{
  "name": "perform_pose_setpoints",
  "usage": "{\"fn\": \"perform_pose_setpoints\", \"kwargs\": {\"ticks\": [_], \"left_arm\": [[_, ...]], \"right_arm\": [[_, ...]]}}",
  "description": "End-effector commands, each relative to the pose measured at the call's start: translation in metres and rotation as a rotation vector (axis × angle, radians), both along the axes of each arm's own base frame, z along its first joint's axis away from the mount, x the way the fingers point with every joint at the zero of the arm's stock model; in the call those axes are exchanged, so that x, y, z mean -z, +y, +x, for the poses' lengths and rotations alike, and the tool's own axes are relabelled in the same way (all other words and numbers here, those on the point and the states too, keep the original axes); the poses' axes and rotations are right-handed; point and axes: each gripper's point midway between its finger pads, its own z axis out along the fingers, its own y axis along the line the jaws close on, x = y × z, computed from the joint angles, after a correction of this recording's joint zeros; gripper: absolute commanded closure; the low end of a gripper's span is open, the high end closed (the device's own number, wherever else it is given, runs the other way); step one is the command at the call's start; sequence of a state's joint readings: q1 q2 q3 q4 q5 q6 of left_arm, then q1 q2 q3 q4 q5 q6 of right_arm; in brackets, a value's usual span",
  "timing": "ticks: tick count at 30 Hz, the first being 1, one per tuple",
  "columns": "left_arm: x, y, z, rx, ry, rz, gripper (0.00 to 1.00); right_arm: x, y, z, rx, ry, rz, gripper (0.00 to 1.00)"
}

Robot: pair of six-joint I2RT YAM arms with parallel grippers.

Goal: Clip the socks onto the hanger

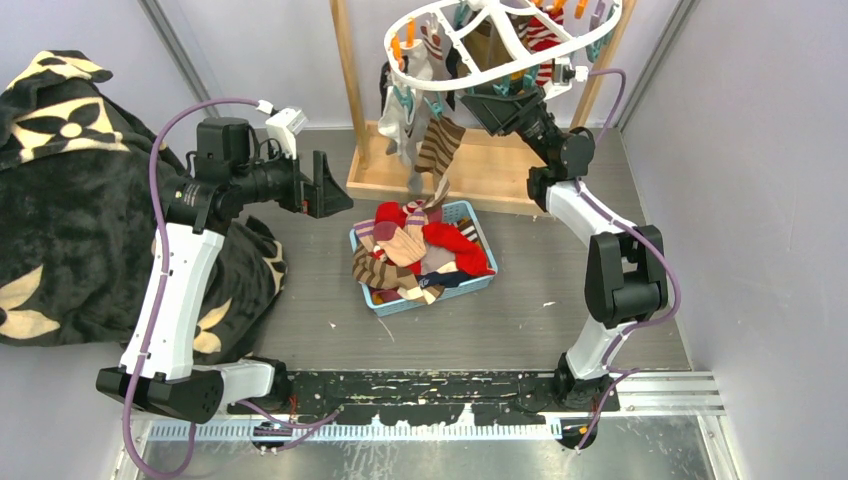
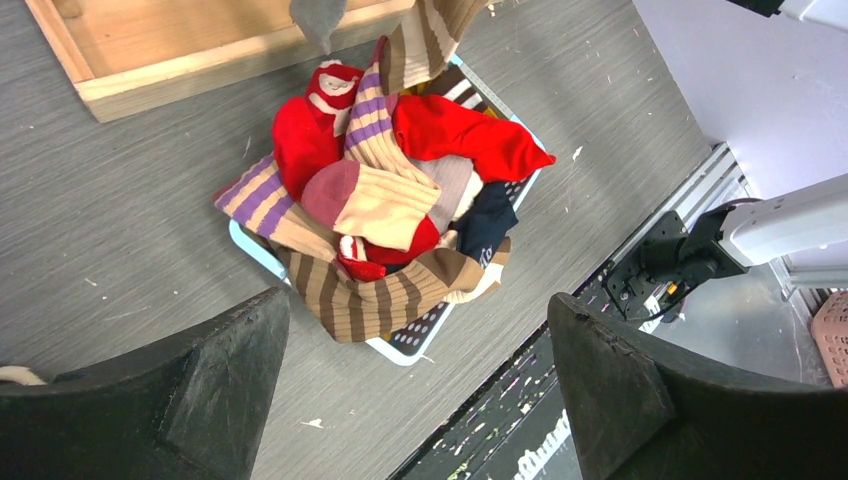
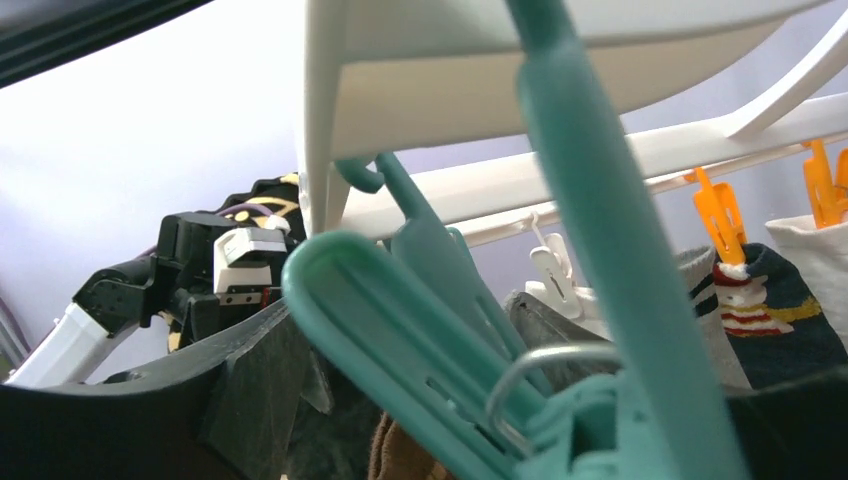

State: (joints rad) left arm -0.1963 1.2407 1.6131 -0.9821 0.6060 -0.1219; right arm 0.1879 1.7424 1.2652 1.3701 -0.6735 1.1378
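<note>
Item: socks (image 2: 385, 215), a heap in blue basket (image 2: 250, 248); likely soft, light, floppy; pinch one cuff (topmost first); left gripper (image 1: 328, 185) spread wide above, empty; right gripper (image 1: 500, 100) among hanger (image 3: 500, 50) clips, grip unreadable.

no legible text, no readable labels

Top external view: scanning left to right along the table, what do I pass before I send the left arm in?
Black floral blanket → left gripper, jaws open → blue basket heaped with socks → right arm.
</note>
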Motion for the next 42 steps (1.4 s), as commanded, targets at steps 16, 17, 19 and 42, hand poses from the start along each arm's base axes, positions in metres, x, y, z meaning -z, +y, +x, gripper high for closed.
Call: {"fn": "perform_pose_setpoints", "kwargs": {"ticks": [16,17,19,42], "left_arm": [[-0.023,0.000,-0.009,0.024,-0.093,-0.003,0.00],[-0.023,0.001,-0.009,0.022,-0.095,-0.003,0.00],[-0.023,0.001,-0.010,0.022,-0.095,-0.003,0.00],[-0.028,0.003,-0.014,0.018,-0.109,0.000,0.00]], "right_arm": [[-0.016,0.009,-0.032,-0.067,-0.071,0.000,0.45],[-0.014,0.008,-0.032,-0.061,-0.067,0.001,0.46],[-0.012,0.006,-0.033,-0.037,-0.070,0.005,0.49],[0.018,-0.019,-0.010,0.047,0.014,-0.020,0.23]]}}
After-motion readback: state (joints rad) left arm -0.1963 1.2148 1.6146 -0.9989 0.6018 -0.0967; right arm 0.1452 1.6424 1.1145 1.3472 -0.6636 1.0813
